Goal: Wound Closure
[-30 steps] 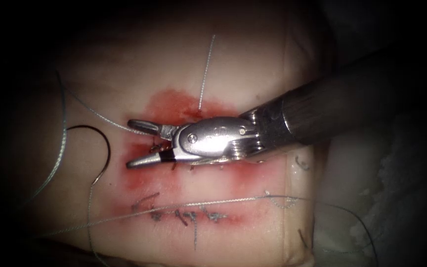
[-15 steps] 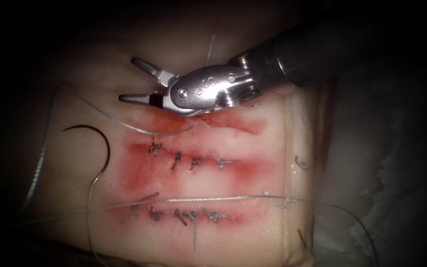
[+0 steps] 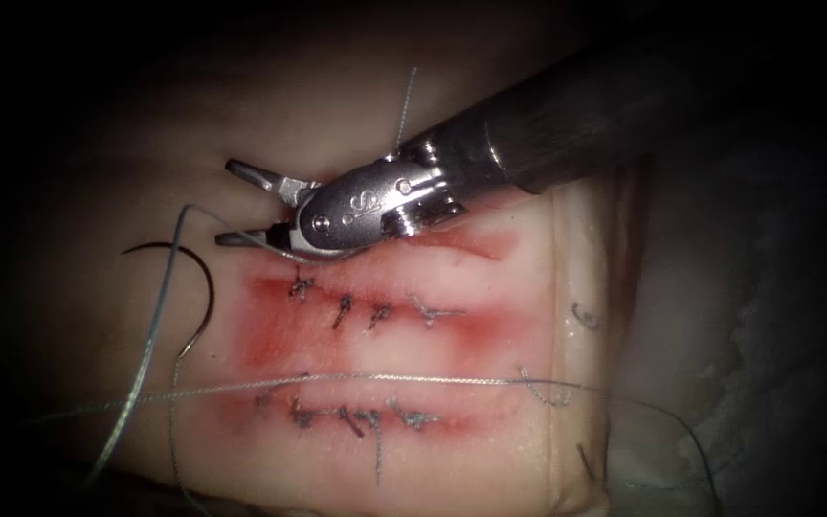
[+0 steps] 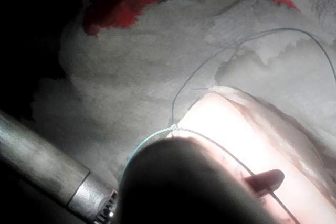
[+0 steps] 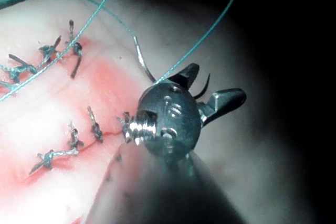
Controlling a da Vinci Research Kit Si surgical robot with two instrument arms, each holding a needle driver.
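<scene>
The right tool point(image 3: 229, 203) comes in from the right over the tissue point(image 3: 404, 354), jaws open, at the left end of the upper cut point(image 3: 461, 245). The thread point(image 3: 150, 345) rises from the lower left and lies across its lower jaw, not clamped. The curved needle point(image 3: 205, 287) lies free on the tissue left of the stitched rows, held by nothing and not in the tissue. In the right wrist view the open right tool point(image 5: 210, 88) has the thread point(image 5: 205, 35) running past it, with the needle point(image 5: 140, 59) lying beside it.
Two stitched rows with dark knots cross the tissue, the middle row point(image 3: 366, 311) and the lower row point(image 3: 356, 416). Red fluid point(image 3: 270, 345) stains the tissue around them. A long thread point(image 3: 413, 380) runs across above the lower row. A short thread end point(image 3: 404, 105) stands behind the tool.
The right tool lifted off the middle stitched row and moved up and left to the upper cut, jaws open throughout. The thread loop on the left swung rightwards up to its lower jaw.
</scene>
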